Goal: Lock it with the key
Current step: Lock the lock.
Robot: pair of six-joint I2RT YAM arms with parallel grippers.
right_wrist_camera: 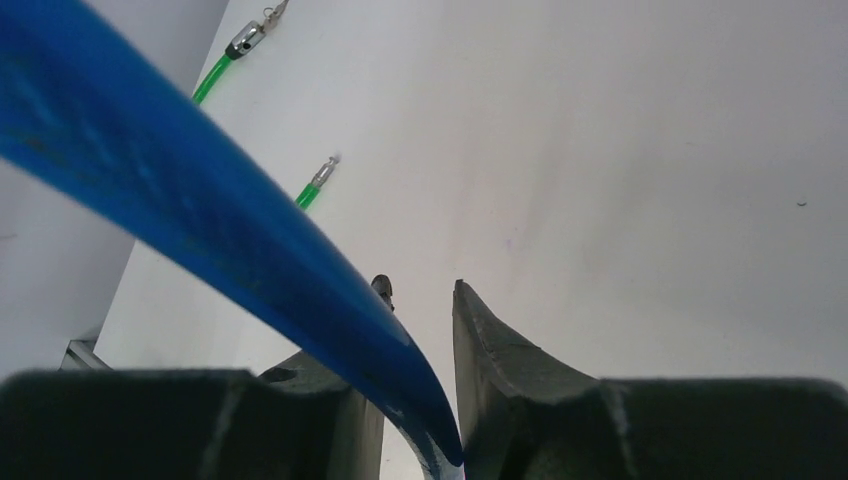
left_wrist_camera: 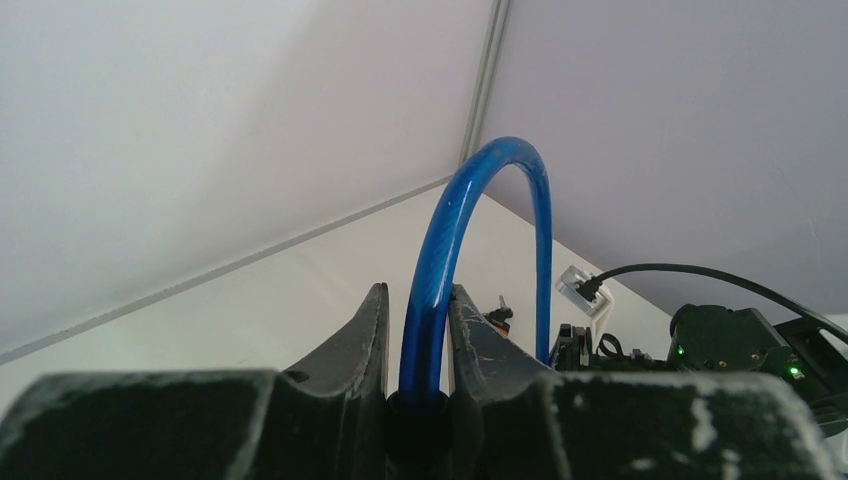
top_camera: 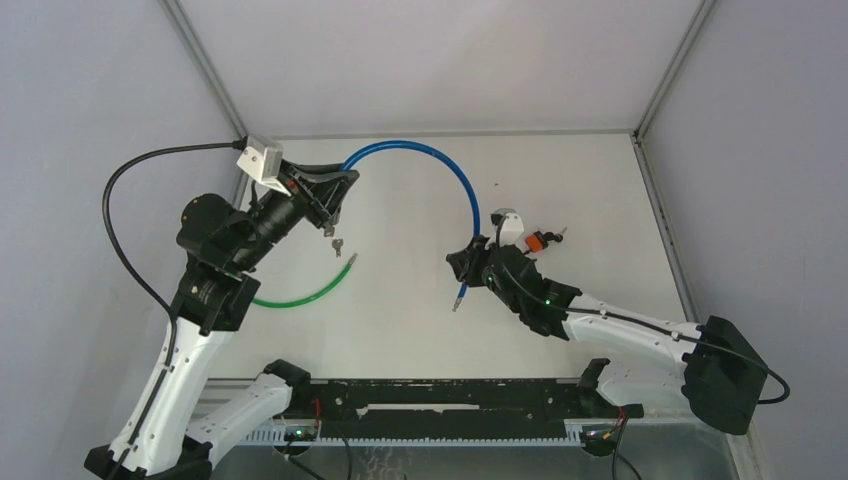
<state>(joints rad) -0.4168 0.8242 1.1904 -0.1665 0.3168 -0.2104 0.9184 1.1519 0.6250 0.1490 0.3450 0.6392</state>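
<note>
Our left jaws clench one end of the blue cable (left_wrist_camera: 438, 260); our right jaws straddle the other, but we cannot tell their grip.

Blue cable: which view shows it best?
Top external: the whole blue cable arcs from the left gripper to the right gripper. Left wrist shows only one end clamped; right wrist, a blurred close-up stretch.

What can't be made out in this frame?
- Left wrist view: the blue cable's lock end, buried between the left gripper fingers.
- Right wrist view: whether the right gripper pinches the cable; the bottom edge cuts it off.
- Top view: orange object, too small.
</note>
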